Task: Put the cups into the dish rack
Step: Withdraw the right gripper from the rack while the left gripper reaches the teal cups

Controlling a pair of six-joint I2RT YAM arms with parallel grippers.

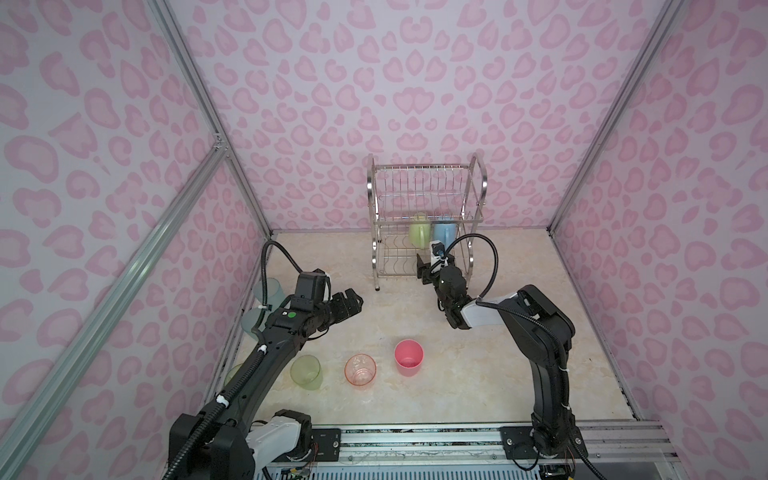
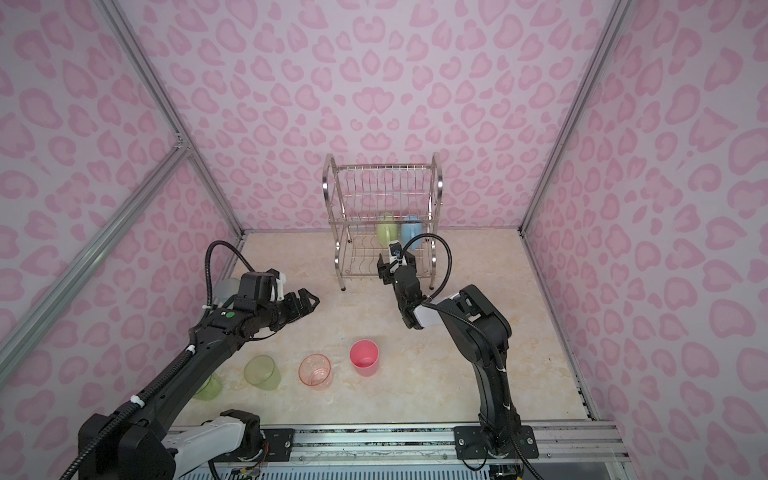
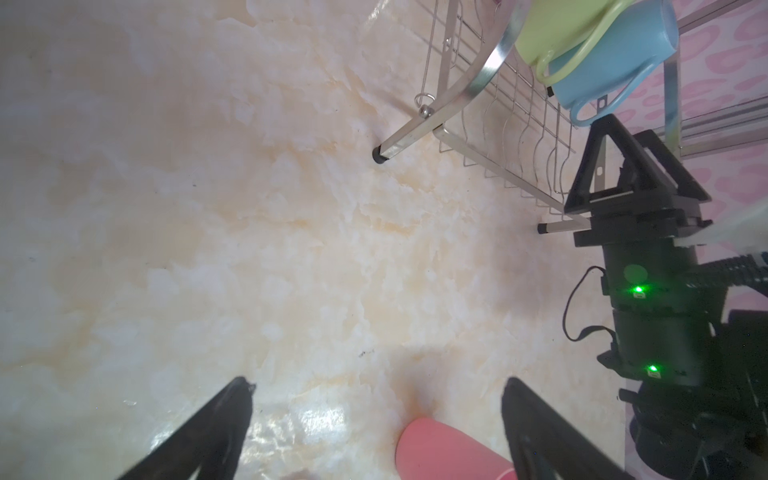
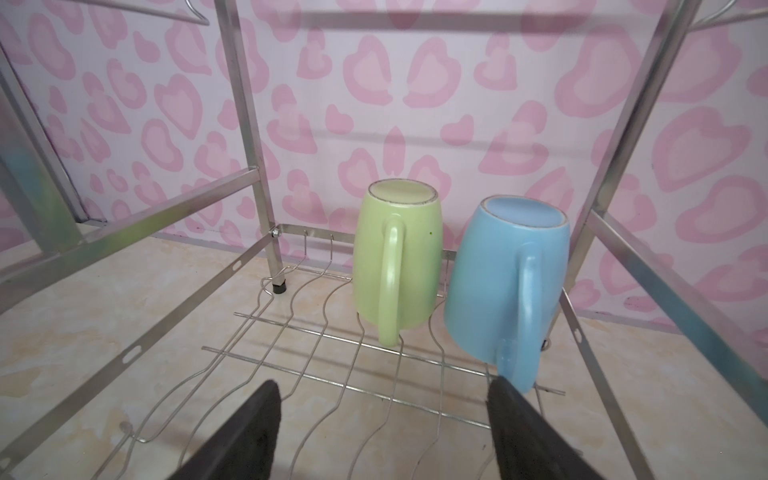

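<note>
In both top views the dish rack [image 1: 419, 195] stands on the tabletop [image 1: 478, 374] against the back wall. A green mug [image 1: 419, 235] and a blue mug [image 1: 444, 235] sit side by side in its lower tier, toward the rack's right end. The right jaws are at the front edge of that tier, just before the blue mug, spread and holding nothing. The left jaws hang above the tabletop to the front-left of the dish rack, also spread and empty.

Well in front of the rack a pink tumbler [image 1: 409, 357], an orange-pink tumbler [image 1: 360, 370] and a yellow-green tumbler [image 1: 306, 372] stand upright in a row. Further left of the rack, a second yellow-green tumbler [image 2: 208, 388] and two pale blue tumblers [image 1: 272, 291] are partly hidden by the left arm [image 1: 257, 365].

In the left wrist view the left jaws are wide apart. The pink tumbler lies low between them, and the rack's front leg [image 3: 386, 151] stands well beyond.

In the right wrist view both mugs rest upside down on the lower tier's wires with their handles toward the camera. The blue mug leans. The right jaws are spread, with only rack wires between them. Whether the blue handle touches the nearer tip cannot be told.
</note>
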